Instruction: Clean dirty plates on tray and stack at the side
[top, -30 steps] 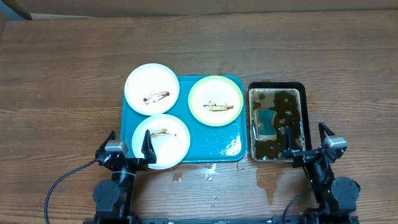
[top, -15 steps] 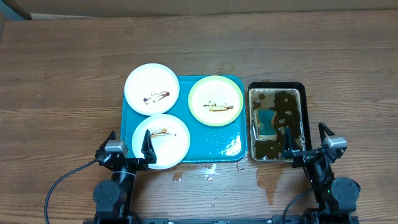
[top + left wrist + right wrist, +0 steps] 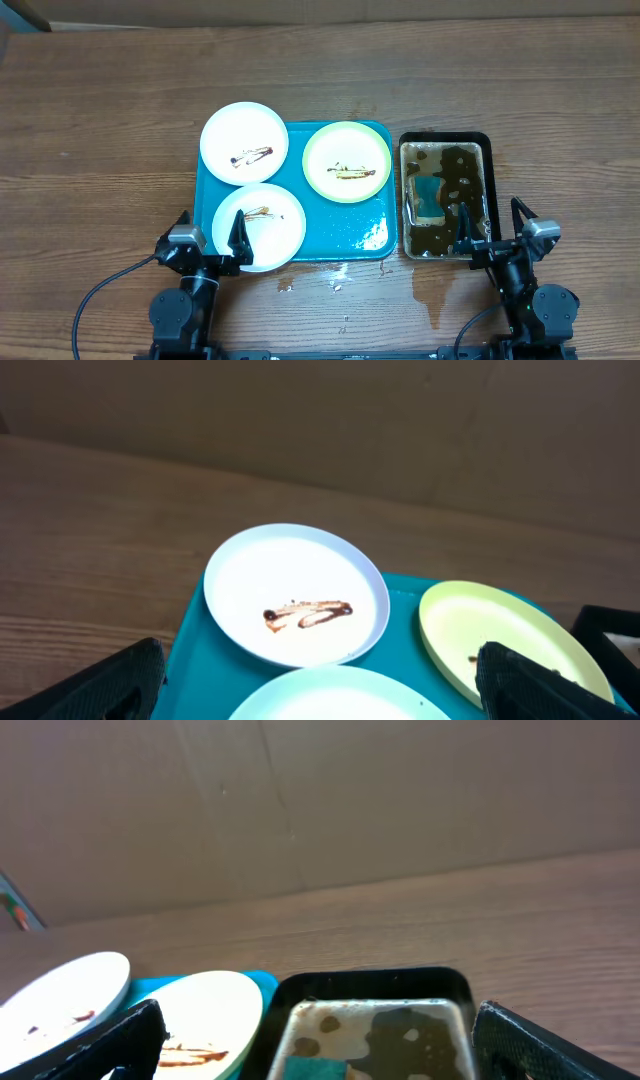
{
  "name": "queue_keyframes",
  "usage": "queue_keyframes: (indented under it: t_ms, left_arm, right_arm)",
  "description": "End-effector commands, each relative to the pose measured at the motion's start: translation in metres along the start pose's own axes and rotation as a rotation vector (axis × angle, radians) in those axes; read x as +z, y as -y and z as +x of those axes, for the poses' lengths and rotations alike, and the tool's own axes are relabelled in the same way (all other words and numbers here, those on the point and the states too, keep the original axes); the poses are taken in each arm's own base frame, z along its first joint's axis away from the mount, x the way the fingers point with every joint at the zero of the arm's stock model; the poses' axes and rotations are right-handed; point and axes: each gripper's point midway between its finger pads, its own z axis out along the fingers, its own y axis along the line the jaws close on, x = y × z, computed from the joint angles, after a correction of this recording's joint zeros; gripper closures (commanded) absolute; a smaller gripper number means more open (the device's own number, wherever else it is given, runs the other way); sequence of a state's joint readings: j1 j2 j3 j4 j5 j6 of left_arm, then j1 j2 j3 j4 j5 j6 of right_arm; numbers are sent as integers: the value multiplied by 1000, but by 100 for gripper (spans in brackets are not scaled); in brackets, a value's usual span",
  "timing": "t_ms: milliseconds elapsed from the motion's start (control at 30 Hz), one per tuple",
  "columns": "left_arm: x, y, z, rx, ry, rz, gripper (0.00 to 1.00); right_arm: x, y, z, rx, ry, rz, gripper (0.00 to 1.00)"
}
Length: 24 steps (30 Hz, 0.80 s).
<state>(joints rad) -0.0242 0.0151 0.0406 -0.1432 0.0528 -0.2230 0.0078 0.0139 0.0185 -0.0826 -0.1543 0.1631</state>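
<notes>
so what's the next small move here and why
Probably send the right claw forward and down to the teal sponge lying in the pan: the claw is open and empty, and all three plates on the tray show brown smears, so nothing is cleaned yet.

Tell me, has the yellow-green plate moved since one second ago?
No. The yellow-green plate sits at the same spot by the teal tray's far right corner.

Glossy wet plastic tray (image 3: 212, 181), smooth plates (image 3: 244, 141), matt grained wooden table (image 3: 100, 120).
</notes>
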Motion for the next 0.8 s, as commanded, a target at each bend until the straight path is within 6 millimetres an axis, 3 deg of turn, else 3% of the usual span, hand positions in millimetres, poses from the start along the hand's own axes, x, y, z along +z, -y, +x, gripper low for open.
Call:
queue_keyframes:
  t_ms: [0,367,767]
  left_arm:
    - [-10,11,-24,-23,13,36,0]
    - [-26,18,-46,-36,-158,0,0]
    - [-29,19,-45,-76,-684,-122,0]
  right_arm:
    - [-3,-5,-10,47,7,-14,0]
    - [-9,-13,-33,63,-85,-2,0]
    - [0,-29,-61,142,-434,28,0]
